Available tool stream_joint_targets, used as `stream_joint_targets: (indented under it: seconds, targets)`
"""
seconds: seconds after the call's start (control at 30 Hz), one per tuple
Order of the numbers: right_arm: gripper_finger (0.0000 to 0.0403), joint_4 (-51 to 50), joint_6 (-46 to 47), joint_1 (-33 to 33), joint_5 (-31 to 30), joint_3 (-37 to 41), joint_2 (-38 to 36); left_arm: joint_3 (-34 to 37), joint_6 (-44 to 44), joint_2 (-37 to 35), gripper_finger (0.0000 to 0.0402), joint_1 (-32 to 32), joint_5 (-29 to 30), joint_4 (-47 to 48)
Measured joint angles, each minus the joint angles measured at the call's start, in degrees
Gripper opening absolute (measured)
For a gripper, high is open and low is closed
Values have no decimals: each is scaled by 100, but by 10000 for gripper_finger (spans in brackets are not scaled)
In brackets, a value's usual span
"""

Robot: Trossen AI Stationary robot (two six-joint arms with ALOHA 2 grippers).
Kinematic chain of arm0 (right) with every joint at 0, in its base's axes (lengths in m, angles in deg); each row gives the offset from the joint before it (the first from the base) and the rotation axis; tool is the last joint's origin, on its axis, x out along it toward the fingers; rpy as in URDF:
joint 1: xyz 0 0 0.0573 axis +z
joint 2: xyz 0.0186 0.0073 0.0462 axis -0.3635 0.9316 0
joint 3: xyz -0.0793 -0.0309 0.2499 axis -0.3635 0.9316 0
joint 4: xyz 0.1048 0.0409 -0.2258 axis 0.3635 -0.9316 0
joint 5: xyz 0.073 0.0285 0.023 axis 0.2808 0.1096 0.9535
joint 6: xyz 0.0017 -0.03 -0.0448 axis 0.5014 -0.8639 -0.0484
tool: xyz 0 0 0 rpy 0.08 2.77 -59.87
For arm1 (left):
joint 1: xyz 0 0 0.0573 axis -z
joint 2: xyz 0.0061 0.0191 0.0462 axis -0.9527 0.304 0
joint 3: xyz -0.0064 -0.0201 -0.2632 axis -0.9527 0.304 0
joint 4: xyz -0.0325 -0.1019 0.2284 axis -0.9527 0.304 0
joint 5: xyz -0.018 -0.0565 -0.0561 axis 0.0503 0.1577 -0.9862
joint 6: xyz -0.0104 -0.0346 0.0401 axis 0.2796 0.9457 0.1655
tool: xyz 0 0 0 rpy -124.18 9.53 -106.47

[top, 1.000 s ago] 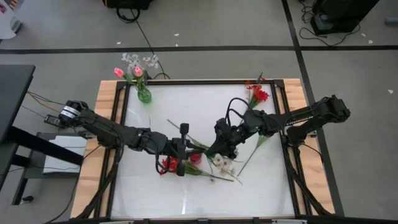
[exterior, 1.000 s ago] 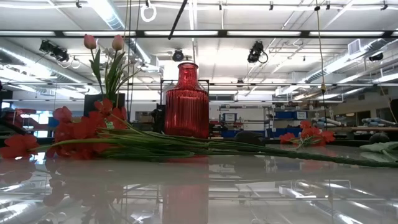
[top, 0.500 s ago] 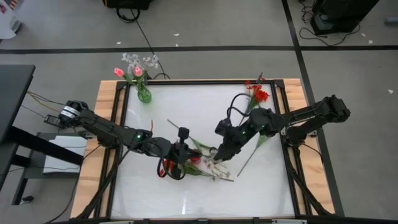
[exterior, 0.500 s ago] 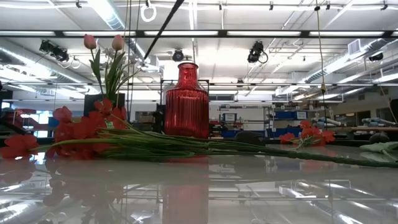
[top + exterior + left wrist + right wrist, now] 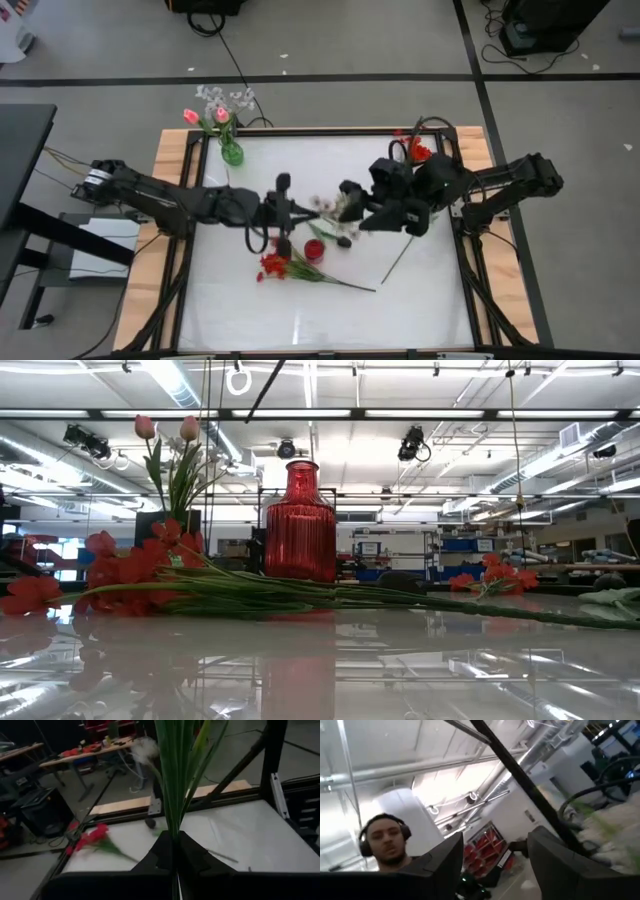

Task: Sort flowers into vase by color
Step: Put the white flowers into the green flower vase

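gripping the white flower [image 5: 325,205] upright mid-frame, left gripper [image 5: 288,212] clamps its stem; right gripper [image 5: 352,210], fingers spread, just right.

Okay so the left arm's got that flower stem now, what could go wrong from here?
1. The left gripper pinches the white flower low on its stem, jaws shut; the long stem may sway or slip on the way to a vase.
2. The right gripper, jaws open, sits right by the bloom and could snag it as the arms part.
3. The red vase stands just beneath; a low swing might tip it.
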Motion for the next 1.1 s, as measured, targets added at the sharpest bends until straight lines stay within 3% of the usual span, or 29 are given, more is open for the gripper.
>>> stream_joint_targets:
  seconds: [0.17,0.47,0.7,0.87,1.1]
  targets:
    - [221,-838,-913,-427,166,-27,-312,0,12,-252,7,-168,-353,803]
    - [204,-3255,-2420,-1129,-411,-27,-1137,2,180,-454,7,-111,-362,1452]
    - [182,-3637,-3210,-1403,-1298,-25,-1646,239,441,-904,7,-112,-31,1571]
    - [142,-4271,-4012,-1484,-1789,-25,-2080,1016,919,-1619,7,-112,283,1406]
    - [50,-5633,-4852,-1484,-2299,-25,-2618,1970,1200,-2713,7,-112,675,645]
